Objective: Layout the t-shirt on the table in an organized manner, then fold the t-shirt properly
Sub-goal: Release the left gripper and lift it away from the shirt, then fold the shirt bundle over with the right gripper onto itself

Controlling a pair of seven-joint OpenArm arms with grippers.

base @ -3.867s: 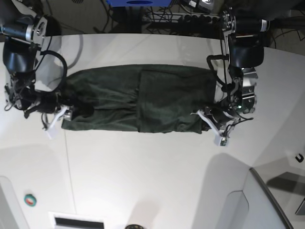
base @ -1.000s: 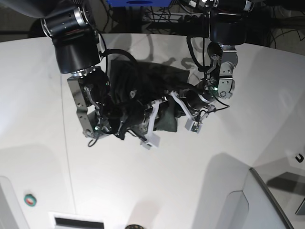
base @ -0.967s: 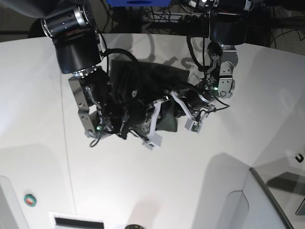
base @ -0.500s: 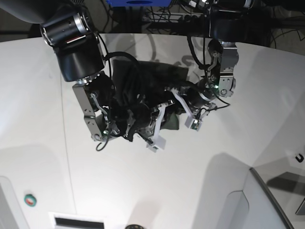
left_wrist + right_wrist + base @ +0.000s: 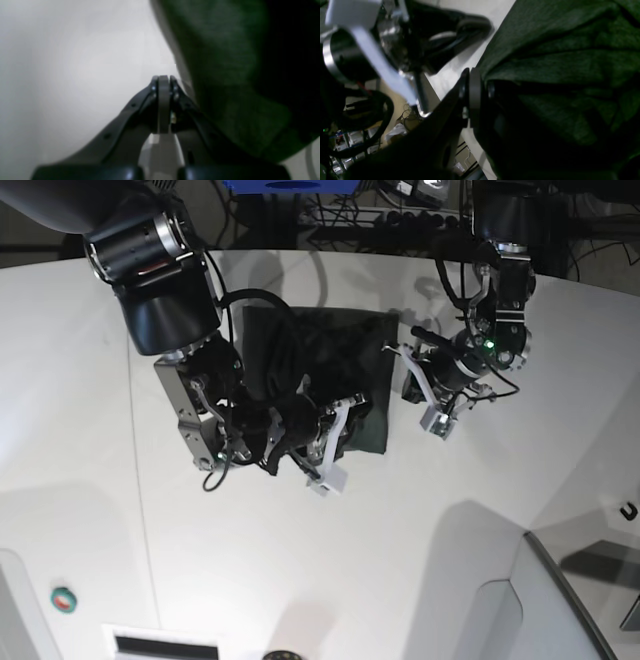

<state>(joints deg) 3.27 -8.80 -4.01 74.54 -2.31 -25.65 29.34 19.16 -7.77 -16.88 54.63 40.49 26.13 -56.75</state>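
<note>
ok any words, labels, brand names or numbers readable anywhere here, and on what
None can be read.
The t-shirt is plain dark green, no print or tag showing.
The table carries no markings.
The left gripper and right gripper show no readable label; both wrist views are blurred.

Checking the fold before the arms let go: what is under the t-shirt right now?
The t-shirt, folded into a compact block, lies on the white table, bare around it. The right arm covers its left part, so that side's contact is hidden.
</note>
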